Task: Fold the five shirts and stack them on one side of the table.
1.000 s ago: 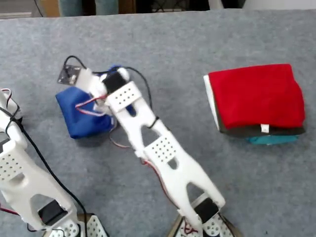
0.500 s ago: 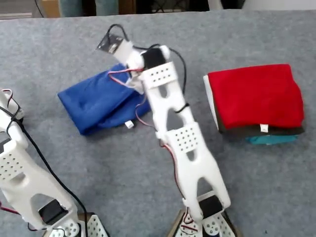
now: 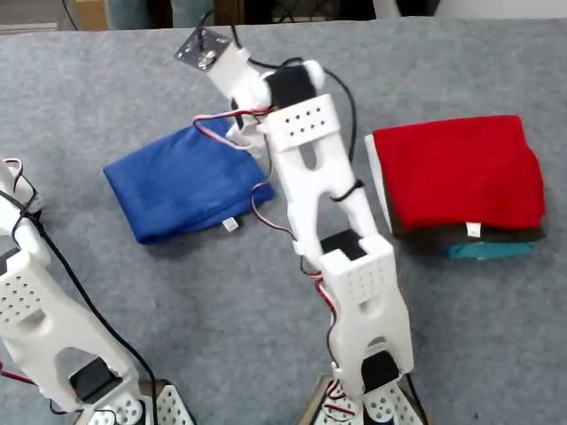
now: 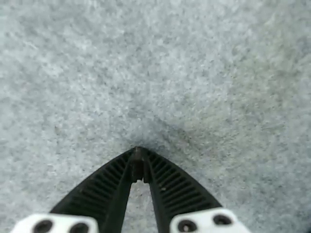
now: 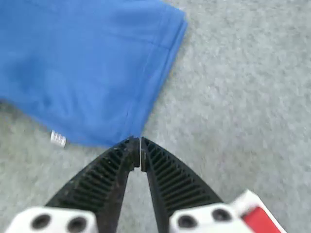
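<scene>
On the bench [image 3: 443, 62], where's the blue shirt sitting? (lurker)

Left of the middle, folded and lying flat on the grey surface. That's the blue shirt [image 3: 186, 181], with its little white tag [image 3: 230, 224] poking out at the near edge. (me)

And the pile? (lurker)

Over on the right side, well apart from the blue one. From my overhead feed the red shirt [image 3: 461, 173] is on top, a dark grey shirt [image 3: 443, 235] is under it, and a teal layer [image 3: 487, 251] peeks out at the very bottom. A thin white edge [image 3: 376, 177] shows on the side facing the blue shirt. (me)

What are the arms up to? (lurker)

My right arm [image 3: 310, 168] stretches from its base at the near edge out to the blue shirt's far right corner. On its wrist cam the right fingers [image 5: 112, 170] are pressed together with nothing between them, tips right at the shirt's hem. I can't tell if they actually touch the cloth. My left arm [image 3: 35, 310] sits at the left near edge, and its left fingers [image 4: 116, 179] are together too, pointing at bare grey surface. (me)
</scene>
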Tool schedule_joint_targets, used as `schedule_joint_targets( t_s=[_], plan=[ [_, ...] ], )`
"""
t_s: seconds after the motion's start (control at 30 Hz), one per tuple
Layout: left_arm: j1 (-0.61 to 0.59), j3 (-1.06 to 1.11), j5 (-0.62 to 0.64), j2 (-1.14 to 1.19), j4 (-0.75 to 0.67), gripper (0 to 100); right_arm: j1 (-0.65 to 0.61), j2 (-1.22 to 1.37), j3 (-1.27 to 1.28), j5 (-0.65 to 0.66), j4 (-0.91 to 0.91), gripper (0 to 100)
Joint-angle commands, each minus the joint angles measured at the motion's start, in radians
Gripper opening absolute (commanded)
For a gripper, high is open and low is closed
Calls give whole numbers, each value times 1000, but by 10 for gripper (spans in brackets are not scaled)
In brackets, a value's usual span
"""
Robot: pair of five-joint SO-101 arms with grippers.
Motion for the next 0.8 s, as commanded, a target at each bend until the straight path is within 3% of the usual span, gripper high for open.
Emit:
schedule_joint_targets(
  t_s=[0.0, 0.17, 0.37, 0.5, 0.63, 0.77],
  plan=[
    [35, -7, -11, -23, -6, 29, -15, 22, 61, -9, -86, 15],
    [119, -79, -5, -146, 163, 29, -23, 139, 70, -9, -23, 15],
    [352, -93, -3, -304, 199, 29, -21, 280, 62, -9, 37, 15],
    [443, 104, 34, -219, 35, 29, -3, 338, 59, -3, 74, 15],
    [438, 209, 132, -146, -112, 29, 28, 294, -8, -9, 114, 15],
    [420, 211, 169, -130, -169, 29, 35, 188, -56, -9, 114, 15]
  ],
)
